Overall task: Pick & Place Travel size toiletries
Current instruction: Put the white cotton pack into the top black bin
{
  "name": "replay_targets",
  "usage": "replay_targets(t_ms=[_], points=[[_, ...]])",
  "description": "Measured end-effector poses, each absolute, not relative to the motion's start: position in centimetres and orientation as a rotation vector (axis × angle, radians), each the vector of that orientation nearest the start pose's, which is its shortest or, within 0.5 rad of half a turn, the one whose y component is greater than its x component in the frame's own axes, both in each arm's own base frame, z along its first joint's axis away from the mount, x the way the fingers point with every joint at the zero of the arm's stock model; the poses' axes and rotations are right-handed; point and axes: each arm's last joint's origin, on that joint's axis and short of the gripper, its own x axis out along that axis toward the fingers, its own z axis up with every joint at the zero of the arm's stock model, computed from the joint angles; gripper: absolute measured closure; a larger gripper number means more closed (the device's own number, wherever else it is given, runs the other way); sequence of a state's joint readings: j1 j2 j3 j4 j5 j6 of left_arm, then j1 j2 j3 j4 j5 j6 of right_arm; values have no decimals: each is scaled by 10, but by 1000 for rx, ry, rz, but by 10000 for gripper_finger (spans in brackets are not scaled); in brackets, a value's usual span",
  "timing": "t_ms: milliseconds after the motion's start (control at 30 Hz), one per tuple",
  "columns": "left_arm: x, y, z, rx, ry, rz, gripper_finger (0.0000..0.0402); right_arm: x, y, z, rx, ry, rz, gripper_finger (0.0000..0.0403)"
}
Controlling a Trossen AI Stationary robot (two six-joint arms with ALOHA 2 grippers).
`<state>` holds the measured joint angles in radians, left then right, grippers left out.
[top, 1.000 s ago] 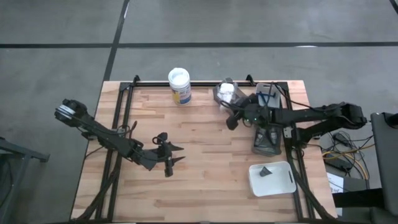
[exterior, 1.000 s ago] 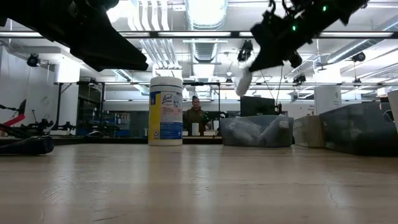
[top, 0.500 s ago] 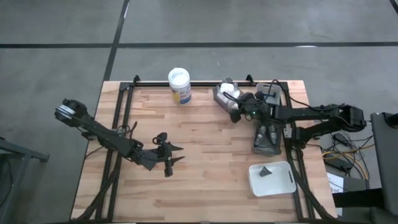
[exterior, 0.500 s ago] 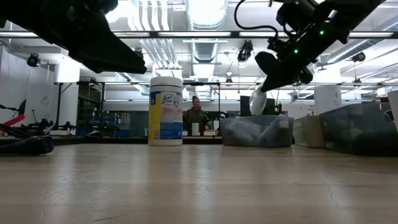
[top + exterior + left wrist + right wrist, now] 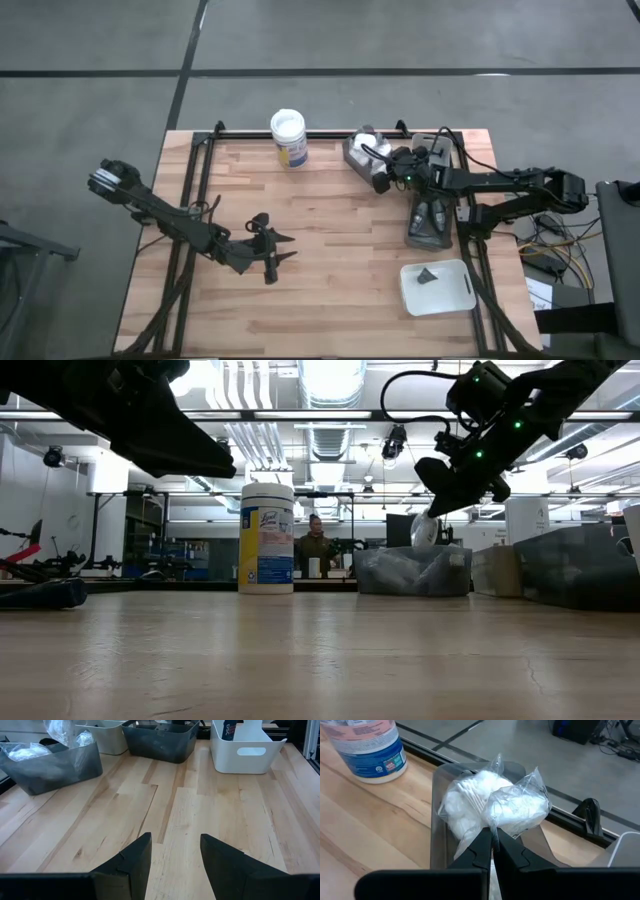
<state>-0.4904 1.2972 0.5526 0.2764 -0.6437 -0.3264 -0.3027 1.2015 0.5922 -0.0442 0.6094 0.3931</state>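
My right gripper hangs over the clear grey tray at the table's far edge, shut on a white puffy packet in clear wrap. In the low view the packet hangs below the gripper, its lower end at the level of the tray's rim. A second white packet lies in that tray. Dark items lie in the dark tray, and one lies in the white tray. My left gripper waits open above the table's middle, away from all of these. My right gripper pinches the clear wrap of the white packet at a gathered edge between its two shut fingers. The fingers slant down toward the table's far edge. The packet hangs beyond and below the fingertips over the grey tray; I cannot tell whether it touches what lies inside.
A tall white-lidded jar with a blue-yellow label stands at the far edge, left of the grey tray. Another bin sits at the far right corner. Bare wood stretches between the two arms.
My right gripper has carried the white packet toward the table's far edge and downward, from beside the grey tray to over it. The packet now hangs at the tray's rim instead of well above it. The fingers have stayed shut.
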Motion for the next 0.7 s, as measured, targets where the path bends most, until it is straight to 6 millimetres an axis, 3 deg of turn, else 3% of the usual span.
replay_targets(t_ms=[433,700], points=[[229,-103,195,-83,364,215,227,217,-85,202,247,491,-995,392],[229,-103,194,-82,366,215,227,216,-85,202,247,491,-995,353]])
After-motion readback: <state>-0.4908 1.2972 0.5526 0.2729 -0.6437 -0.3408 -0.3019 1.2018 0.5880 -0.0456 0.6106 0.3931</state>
